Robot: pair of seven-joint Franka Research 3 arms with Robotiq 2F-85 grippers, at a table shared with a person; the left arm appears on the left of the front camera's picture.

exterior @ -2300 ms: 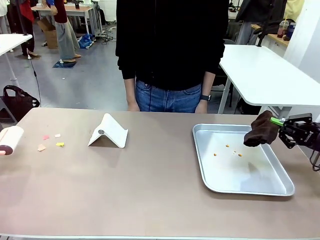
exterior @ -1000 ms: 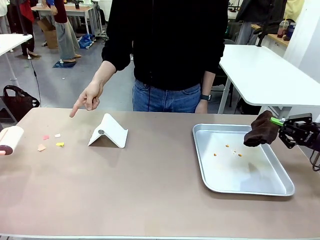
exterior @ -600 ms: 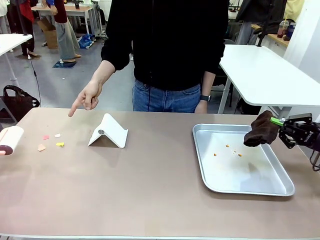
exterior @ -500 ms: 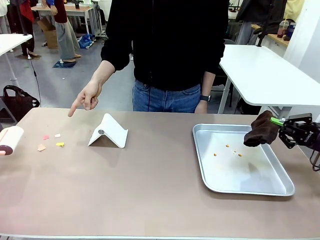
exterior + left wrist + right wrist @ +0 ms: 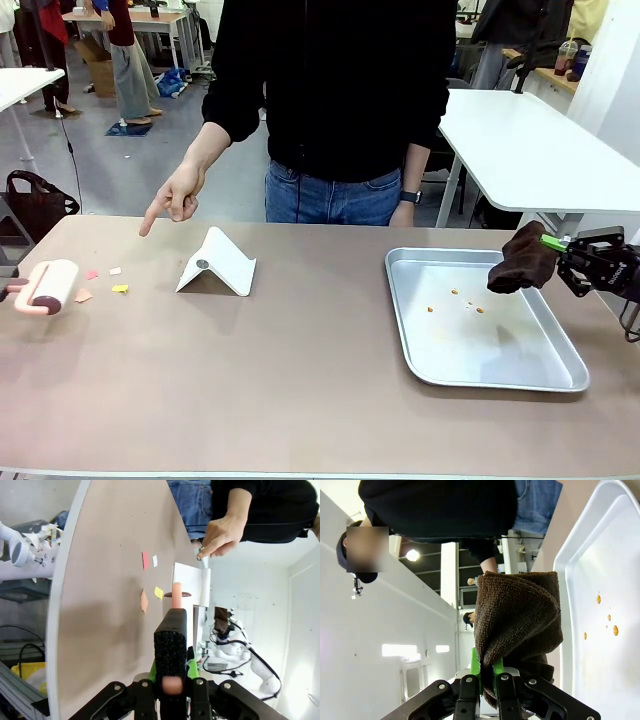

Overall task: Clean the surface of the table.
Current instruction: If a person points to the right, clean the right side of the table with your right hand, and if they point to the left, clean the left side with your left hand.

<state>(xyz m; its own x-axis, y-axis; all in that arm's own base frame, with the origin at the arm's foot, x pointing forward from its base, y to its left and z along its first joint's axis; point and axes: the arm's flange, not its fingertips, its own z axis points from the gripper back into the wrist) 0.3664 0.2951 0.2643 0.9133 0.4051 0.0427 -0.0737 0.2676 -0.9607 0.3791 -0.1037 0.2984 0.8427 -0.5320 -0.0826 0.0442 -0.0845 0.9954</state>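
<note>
The brownish table (image 5: pixel 300 380) carries a few coloured paper scraps (image 5: pixel 118 288) near its left end. A lint roller (image 5: pixel 47 287) with a pink handle lies just left of them. In the left wrist view my left gripper (image 5: pixel 172 682) is shut on the roller's black foam grip (image 5: pixel 170 647), with the scraps (image 5: pixel 145 560) ahead on the table (image 5: pixel 100 580). My right gripper (image 5: pixel 562 250) is shut on a dark brown cloth (image 5: pixel 522 260) above the right side of the silver tray (image 5: pixel 420 350). The right wrist view has the cloth (image 5: pixel 520 612) clamped in that gripper (image 5: pixel 483 679).
A person stands at the far edge, one hand (image 5: pixel 172 198) pointing down toward the scraps. A white folded stand (image 5: pixel 218 262) sits right of the scraps. The tray (image 5: pixel 570 580) holds small orange crumbs (image 5: pixel 455 293).
The lint roller has moved right, onto the table toward the scraps, and turned. The person's hand, raised earlier, stays pointing. The right arm has not moved.
</note>
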